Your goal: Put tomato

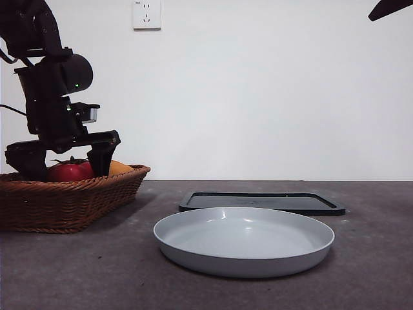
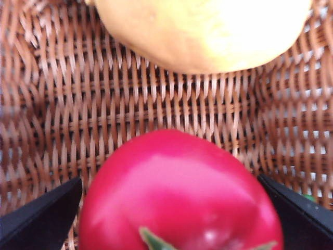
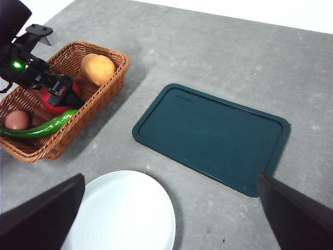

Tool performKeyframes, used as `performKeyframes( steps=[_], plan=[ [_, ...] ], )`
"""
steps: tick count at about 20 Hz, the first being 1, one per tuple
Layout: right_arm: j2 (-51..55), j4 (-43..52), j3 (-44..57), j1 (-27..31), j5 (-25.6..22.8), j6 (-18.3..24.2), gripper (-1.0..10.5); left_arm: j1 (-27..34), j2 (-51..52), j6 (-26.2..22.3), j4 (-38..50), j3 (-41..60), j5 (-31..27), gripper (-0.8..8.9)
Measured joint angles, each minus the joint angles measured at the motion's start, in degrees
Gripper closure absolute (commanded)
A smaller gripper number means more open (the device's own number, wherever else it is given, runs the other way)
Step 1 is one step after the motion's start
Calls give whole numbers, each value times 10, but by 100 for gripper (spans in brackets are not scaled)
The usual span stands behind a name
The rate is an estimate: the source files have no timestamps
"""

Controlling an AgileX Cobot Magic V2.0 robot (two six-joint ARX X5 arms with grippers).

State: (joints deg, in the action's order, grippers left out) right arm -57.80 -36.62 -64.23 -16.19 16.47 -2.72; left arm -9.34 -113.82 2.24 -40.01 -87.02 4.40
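Nearest the front camera sits the grey plate (image 1: 244,240), shallow and bare, on the dark desk (image 1: 374,271).

Largest to smallest, by count: one desk; one dark green tray (image 3: 210,136) lying flat behind the plate; one wicker basket (image 1: 64,197) at the desk's edge; one plate; one long green pepper (image 3: 36,128) draped across the basket; one orange-yellow fruit (image 3: 98,68) at the basket's far end; one tomato (image 2: 179,195), glossy red with a green stem; one small brownish-red item (image 3: 17,120) beside the pepper, too small to identify.

The tomato lies inside the basket, just beside the orange-yellow fruit but apart from it. The left end effector (image 1: 64,155) is down in the basket with its jaws spread on either side of the tomato, released and not yet pressing the skin. The right end effector (image 3: 166,224) waits high above the desk, jaws spread wide, gripping nothing.

Risks, as I judge them: the tomato's skin is smooth and round, so a closure that lands off-centre could squirt it sideways toward the fruit or the basket wall. A jaw tip could catch in the wicker weave and drag the basket on the lift. The pepper lies close enough that it might be nudged. A weak grip could also drop the tomato on the way to the plate, where the low rim would hardly stop it rolling.
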Motion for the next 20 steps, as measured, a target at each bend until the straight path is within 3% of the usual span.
performKeyframes(
  steps=[2, 7, 13, 20],
  plan=[
    [0, 0, 0, 0, 0, 0, 359, 0, -3, 0, 0, 0, 0, 480],
    [0, 0, 0, 0, 0, 0, 359, 0, -5, 0, -42, -38, 0, 488],
    [0, 0, 0, 0, 0, 0, 359, -19, -3, 15, -205, -144, 2, 489],
    [0, 0, 0, 0, 0, 0, 359, -162, 80, 30, -241, -153, 18, 489]
  ],
)
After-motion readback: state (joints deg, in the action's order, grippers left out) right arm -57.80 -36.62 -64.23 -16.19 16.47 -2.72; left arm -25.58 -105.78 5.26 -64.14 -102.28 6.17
